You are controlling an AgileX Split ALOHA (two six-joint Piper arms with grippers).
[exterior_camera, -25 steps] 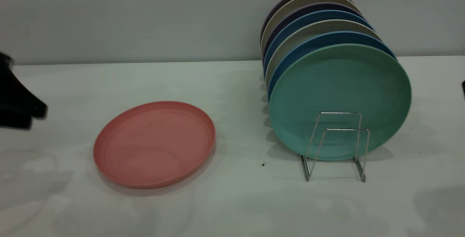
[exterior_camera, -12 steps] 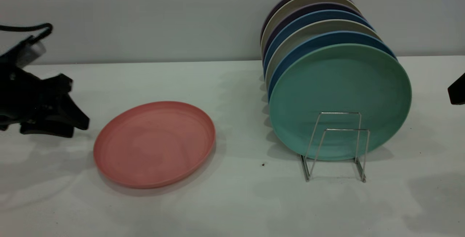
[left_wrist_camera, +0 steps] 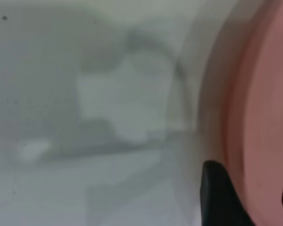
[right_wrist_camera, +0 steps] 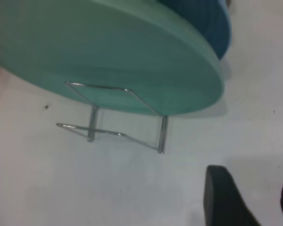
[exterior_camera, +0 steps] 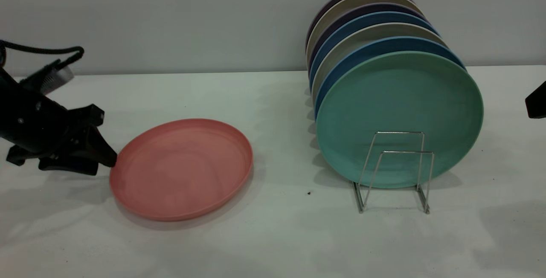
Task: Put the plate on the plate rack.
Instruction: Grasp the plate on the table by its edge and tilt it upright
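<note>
Reaching in low over the white table (exterior_camera: 273, 235), the left gripper (exterior_camera: 108, 160) sits at the near-left rim of the plate (exterior_camera: 181, 169) in the exterior view, its dark fingertips touching or just short of the salmon-pink edge — which of the two cannot be told from here. The plate lies flat on the table, well apart from the plate rack (exterior_camera: 394, 171), which stands off beyond the plate's far side from that gripper. A teal-green plate (exterior_camera: 399, 116) leans upright in the rack with a row of blue, cream and dark plates (exterior_camera: 367, 26) behind it, and two wire loops at the front stand free. Only a dark tip of the right gripper (exterior_camera: 536, 104) shows at the frame's edge, past the rack. From the left wrist, the gripper (left_wrist_camera: 247, 195) is spread, one finger (left_wrist_camera: 221, 197) on the table side of the rim and the other over the plate (left_wrist_camera: 262, 117), the pink edge between them but not pinched. From the right wrist, the right gripper (right_wrist_camera: 247, 197) is likewise spread and holds nothing, hovering above bare table near the rack (right_wrist_camera: 127, 117) and the teal-green plate (right_wrist_camera: 108, 52).
</note>
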